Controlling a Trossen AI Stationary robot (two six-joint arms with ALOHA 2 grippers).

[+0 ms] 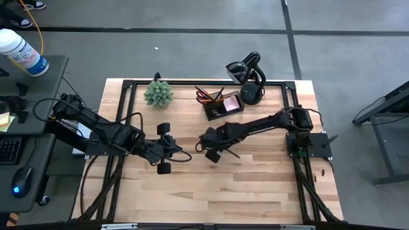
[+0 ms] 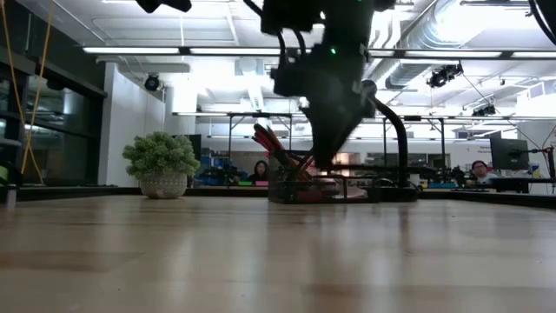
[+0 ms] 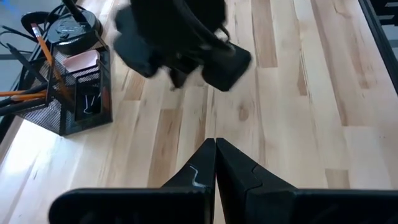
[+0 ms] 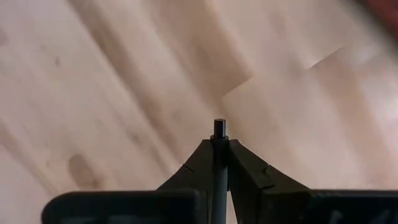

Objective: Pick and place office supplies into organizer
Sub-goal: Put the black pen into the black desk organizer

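Note:
My right gripper [image 1: 209, 145] hangs over the middle of the table, pointing steeply down, shut on a thin black pen [image 4: 219, 127]. The low view shows it [image 2: 326, 152] well above the wood. The black organizer [image 1: 223, 103] stands on the table behind it, near the far edge. It holds orange pencils, red-handled scissors and a pink pad [image 3: 84, 62]. My left gripper [image 3: 215, 146] is shut and empty. It hovers left of the right one [image 1: 179, 152], aimed toward it. My right gripper pinches the pen's shaft [image 4: 219, 140] between its two fingers. The pen lies across the fingers, and its blunt end [image 4: 219, 126] sticks out just past them. The fingers come from above, slanting down. The pen is clear of the table.
A green spiky plant [image 1: 158, 94] in a pot stands at the far left of the table. A black curved-neck stand [image 1: 248, 76] sits right of the organizer. Bare wood [image 1: 243, 185] spreads across the near half. People sit in the room behind [image 2: 261, 169].

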